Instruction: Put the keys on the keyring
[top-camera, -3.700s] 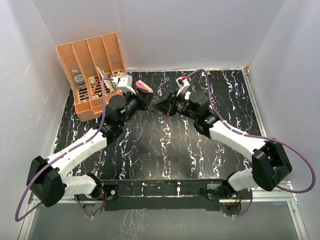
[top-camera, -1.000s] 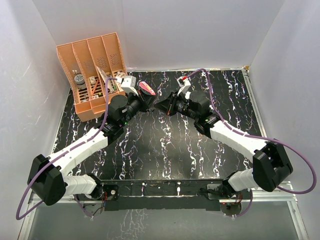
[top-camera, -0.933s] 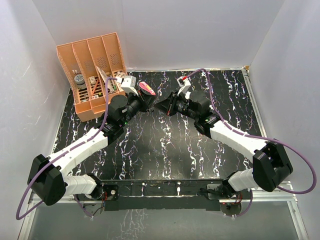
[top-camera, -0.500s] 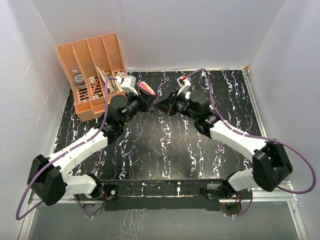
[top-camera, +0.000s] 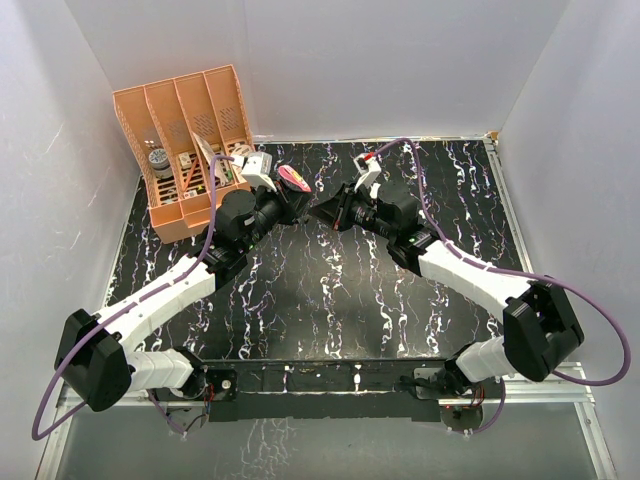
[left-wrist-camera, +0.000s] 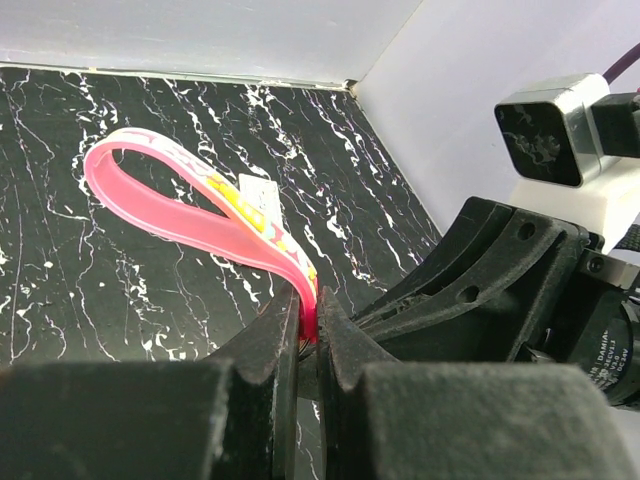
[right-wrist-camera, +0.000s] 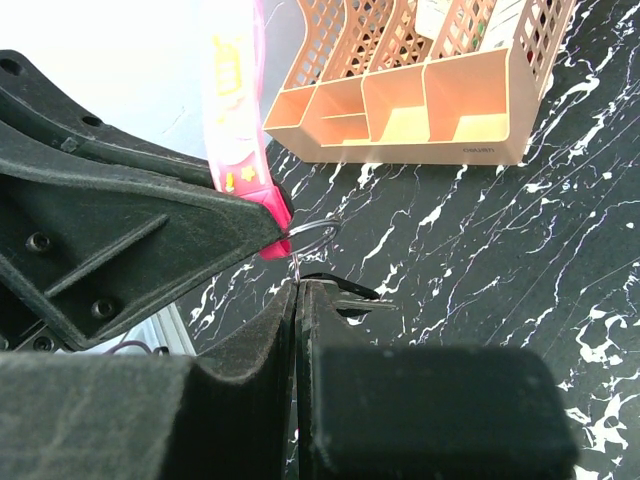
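Observation:
Both grippers meet tip to tip above the back middle of the table. My left gripper is shut on the base of the keyring's pink strap, whose loop stands up beyond the fingers. In the right wrist view the strap ends in a small metal ring that sticks out past the left fingers. My right gripper is shut just under that ring. A dark-headed key pokes out sideways at its tip, and a thin metal edge runs from the jaws up to the ring.
An orange slotted organizer holding small items stands at the back left. White walls close in the black marbled table on three sides. The right arm's white wrist camera sits close to the left fingers.
Both arms have shifted only slightly. The grippers stay tip to tip and their holds are unchanged.

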